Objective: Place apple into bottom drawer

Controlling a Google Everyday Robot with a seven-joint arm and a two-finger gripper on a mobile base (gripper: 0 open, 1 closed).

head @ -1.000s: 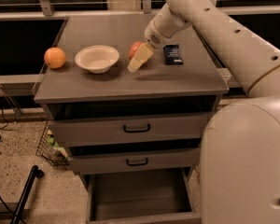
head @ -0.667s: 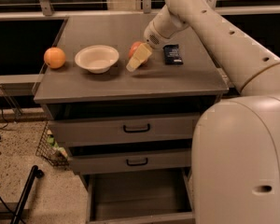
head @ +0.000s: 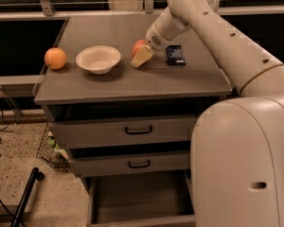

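Observation:
The apple point(head: 137, 46), red with a paler blush, sits on the grey cabinet top point(head: 132, 82) right of the white bowl. My gripper point(head: 142, 57) is down at the cabinet top, right against the apple's front right side, and hides part of it. The bottom drawer point(head: 137, 200) is pulled open below the two shut drawers. Its plain grey inside shows nothing in it.
A white bowl point(head: 98, 58) and an orange fruit point(head: 55, 58) stand left of the apple. A dark blue packet point(head: 175, 55) lies to its right. My arm's bulky body point(head: 241, 164) fills the lower right. A wire basket point(head: 49, 148) and a black pole point(head: 23, 200) are on the floor at left.
The gripper has stayed by the apple with hardly any shift. My arm's body in the foreground has swung further left into view.

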